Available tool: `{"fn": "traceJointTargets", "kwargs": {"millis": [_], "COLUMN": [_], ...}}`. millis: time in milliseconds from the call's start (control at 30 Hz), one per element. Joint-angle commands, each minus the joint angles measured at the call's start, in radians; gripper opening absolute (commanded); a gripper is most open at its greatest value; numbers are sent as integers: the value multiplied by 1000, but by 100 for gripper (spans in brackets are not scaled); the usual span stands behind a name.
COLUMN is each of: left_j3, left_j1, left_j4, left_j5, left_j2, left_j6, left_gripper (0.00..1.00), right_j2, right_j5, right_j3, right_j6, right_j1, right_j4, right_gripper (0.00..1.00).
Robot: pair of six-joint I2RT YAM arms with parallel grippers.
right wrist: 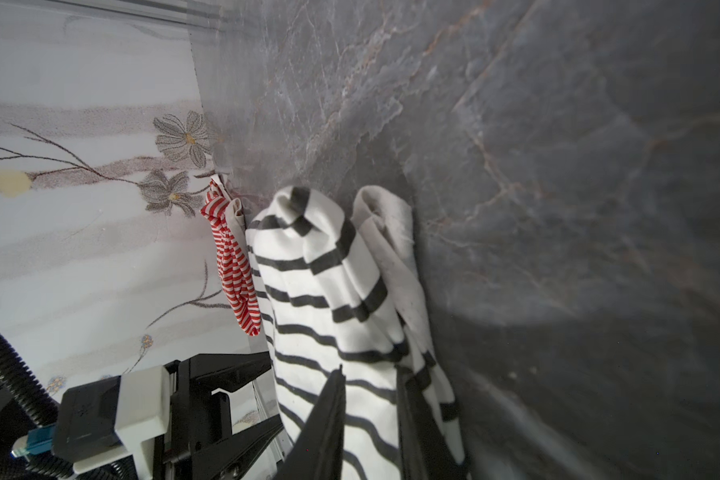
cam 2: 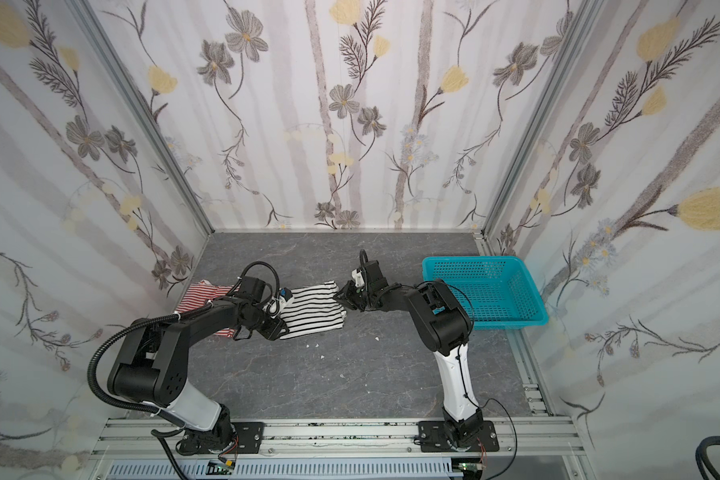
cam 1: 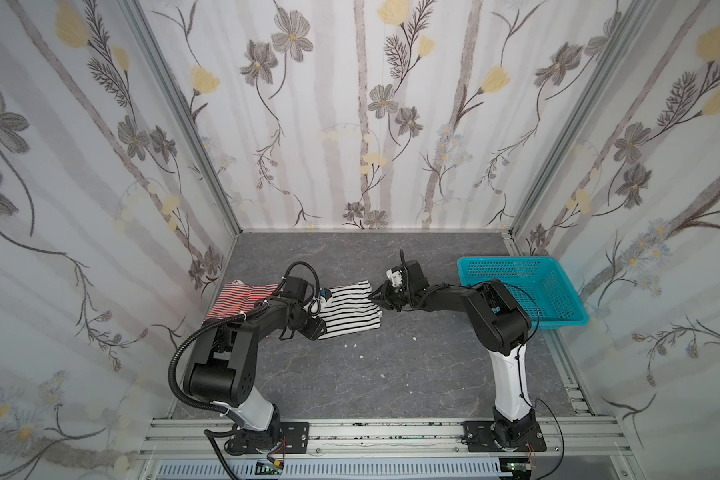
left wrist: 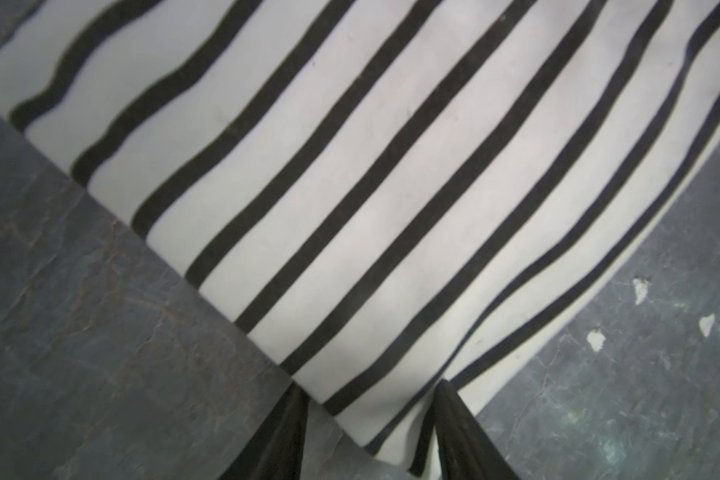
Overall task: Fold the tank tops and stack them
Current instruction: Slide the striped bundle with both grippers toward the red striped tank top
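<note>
We see a robot test booth in a lab. Three walls [cam 1: 350,104] with flower paper stand around a grey stone-look table [cam 1: 350,382], with silver metal posts [cam 1: 186,120] in the far corners. A left arm [cam 1: 242,332] and a right arm [cam 1: 499,320] are bolted to a metal rail [cam 1: 391,434] at the near edge. A thick black cable [cam 1: 171,374] loops by the left arm.

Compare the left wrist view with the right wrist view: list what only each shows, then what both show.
Left wrist only: white flecks on the table beside the cloth. Right wrist only: the red-striped top, the flowered wall and the left gripper. Both: the black-and-white top on the grey table, its cloth between that camera's own jaws.
</note>
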Motion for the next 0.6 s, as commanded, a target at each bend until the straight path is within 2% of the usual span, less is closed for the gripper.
{"fn": "traceJointTargets", "kwargs": {"millis": [0,133,200,567], "left_j3": [10,42,56,157], "left_j1": [33,82,94,155], "left_j4": [12,19,18,9], "left_j5": [11,62,78,293], "left_j2": [-57,-66,-28,178], "left_j6": [9,-41,-51,-126], "left_gripper": [53,69,70,68], "right_j2": [-54,-86,-76,-55], "right_j5": [31,93,111,131], "right_j3": [-15,-1,12,-103], "right_j6": [-14,-52,-77,-55], "right_j1": [14,62,84,91], "right_j4": [11,-61,-93,-24], "right_gripper": [25,25,25,25]}}
